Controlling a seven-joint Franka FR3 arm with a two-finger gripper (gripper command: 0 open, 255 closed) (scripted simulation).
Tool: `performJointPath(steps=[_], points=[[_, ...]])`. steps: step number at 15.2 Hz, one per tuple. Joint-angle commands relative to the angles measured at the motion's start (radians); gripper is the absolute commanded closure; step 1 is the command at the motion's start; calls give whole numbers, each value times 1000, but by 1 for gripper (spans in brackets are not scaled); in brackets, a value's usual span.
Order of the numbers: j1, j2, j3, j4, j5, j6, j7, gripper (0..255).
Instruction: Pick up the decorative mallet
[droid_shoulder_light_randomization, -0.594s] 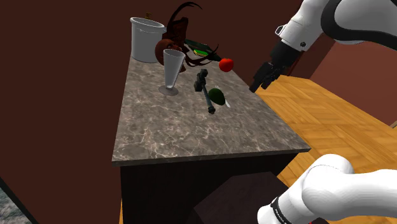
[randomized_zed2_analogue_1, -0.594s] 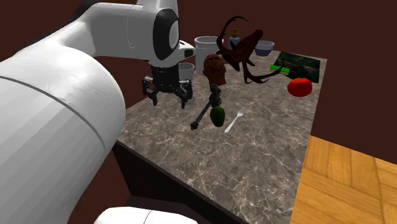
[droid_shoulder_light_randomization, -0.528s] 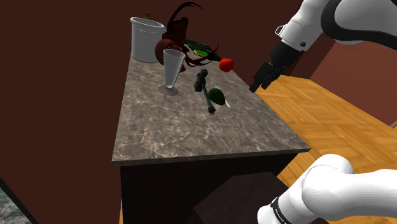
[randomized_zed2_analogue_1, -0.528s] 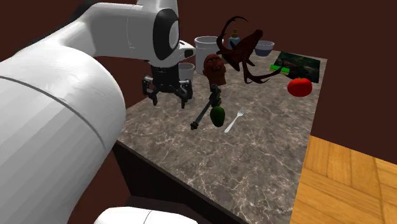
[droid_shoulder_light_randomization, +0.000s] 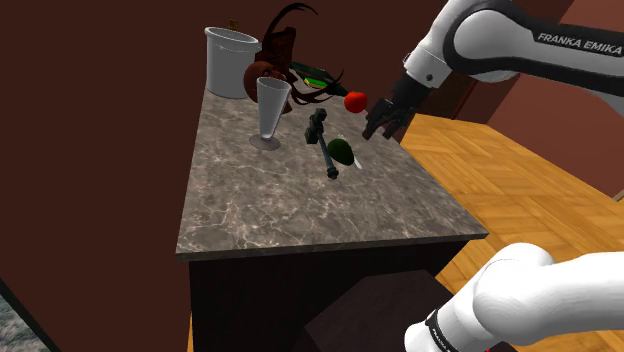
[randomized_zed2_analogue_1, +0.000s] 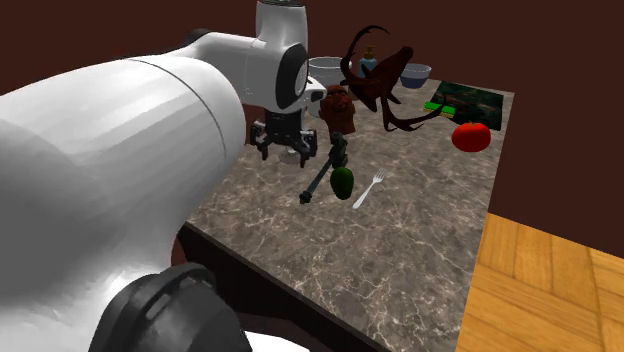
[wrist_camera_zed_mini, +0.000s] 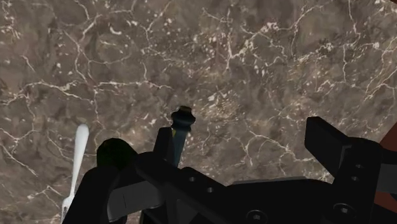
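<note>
A dark mallet (droid_shoulder_light_randomization: 318, 128) lies flat on the brown marble counter (droid_shoulder_light_randomization: 260, 200), about midway along its length and toward the shoulder view's right. Its head points to the far end and its thin handle runs back toward the near end. A dark green fruit (droid_shoulder_light_randomization: 342, 151), possibly an avocado, sits just beside the handle on the shoulder view's right; whether the two touch is hard to tell. A white fork (randomized_zed2_analogue_1: 370, 187) lies just beyond the fruit, on the side away from the mallet.

The gripper (droid_shoulder_light_randomization: 376, 132) hangs above the counter's right edge in the shoulder view, near the mallet but apart from it, with the fruit off to one side. In the second exterior view its fingers (randomized_zed2_analogue_1: 266, 150) stand apart and nothing lies between them. The wrist view looks down on the marble, where the knobbed end of the mallet handle (wrist_camera_zed_mini: 183, 118) shows ahead of the black hand.

A clear stemmed glass (droid_shoulder_light_randomization: 271, 110) stands upright left of the mallet head in the shoulder view. At the far end stand a white bucket (droid_shoulder_light_randomization: 230, 62) and a brown horned ornament (droid_shoulder_light_randomization: 275, 55), and a red tomato (droid_shoulder_light_randomization: 355, 100) rests near the far right edge. A small bowl (randomized_zed2_analogue_1: 415, 74) sits at the far end too. Wooden floor (droid_shoulder_light_randomization: 520, 190) spreads out to the right of the counter.
</note>
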Motion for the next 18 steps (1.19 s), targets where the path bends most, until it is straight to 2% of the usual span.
performJointPath(steps=[1, 10, 18], points=[[-7, 68, -13, 19, 11, 61, 1, 0], [-24, 365, -67, 141, 90, 275, -2, 0], [-43, 645, -110, 332, 206, 389, -31, 0]])
